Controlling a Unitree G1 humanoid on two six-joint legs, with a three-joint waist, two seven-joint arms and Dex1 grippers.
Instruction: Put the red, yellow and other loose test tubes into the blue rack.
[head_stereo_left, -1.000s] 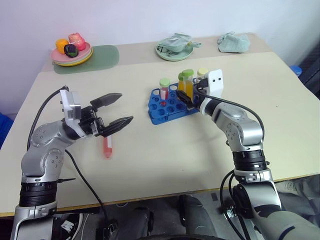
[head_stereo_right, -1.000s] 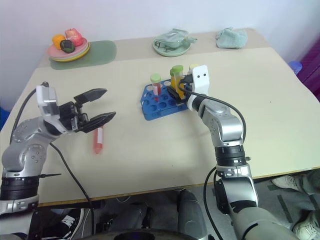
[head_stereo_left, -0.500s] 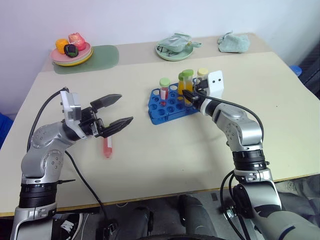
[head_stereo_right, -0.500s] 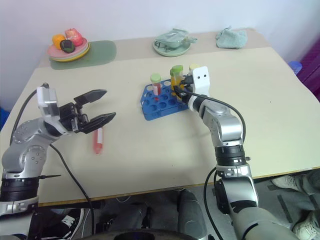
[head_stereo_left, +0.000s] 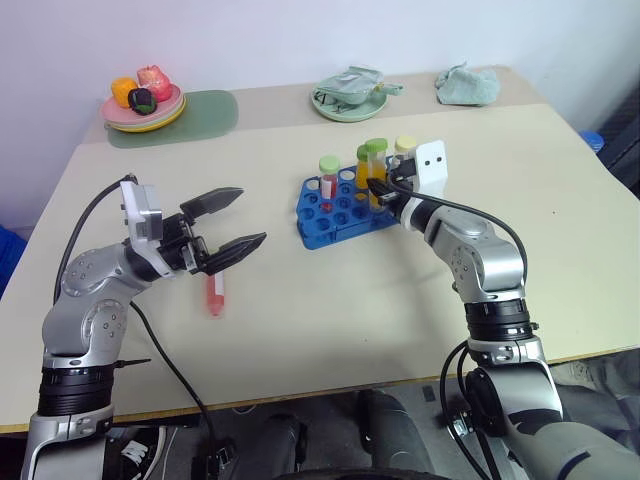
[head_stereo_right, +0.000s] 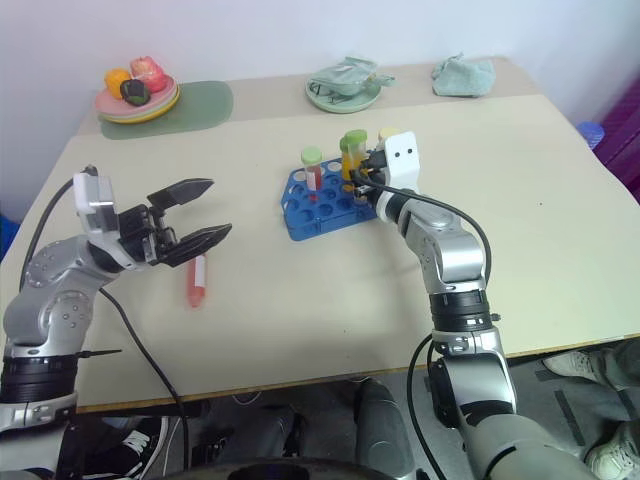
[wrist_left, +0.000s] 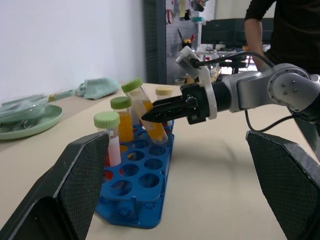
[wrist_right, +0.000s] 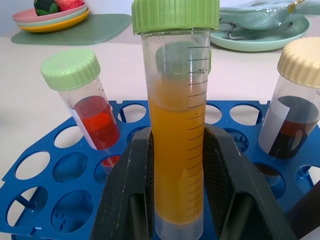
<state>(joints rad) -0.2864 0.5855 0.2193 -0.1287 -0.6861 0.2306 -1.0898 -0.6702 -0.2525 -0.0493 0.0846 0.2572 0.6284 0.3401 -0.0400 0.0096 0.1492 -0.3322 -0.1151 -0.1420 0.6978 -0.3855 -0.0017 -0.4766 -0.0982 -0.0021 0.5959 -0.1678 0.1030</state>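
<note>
Now the right gripper (head_stereo_left: 377, 188) is clamped on a yellow-orange tube (wrist_right: 176, 125) over the blue rack (head_stereo_left: 330, 215) mid-table; next, seat it in a hole. Left gripper (head_stereo_left: 232, 221), jaws apart, hovers above the loose red tube (head_stereo_left: 214, 293) near the table's left edge.

You're in a workshop-style robotics lab here. Behind the beige table (head_stereo_left: 330, 300), the left wrist view gives you a dark pegboard wall hung with tools (wrist_left: 186, 15), a cluttered workbench (wrist_left: 225, 50), and a person in dark clothes (wrist_left: 280, 30) standing by. On the table sits a blue rack (wrist_left: 135, 185) of capped test tubes (wrist_left: 121, 119), lab staging through and through.
</note>
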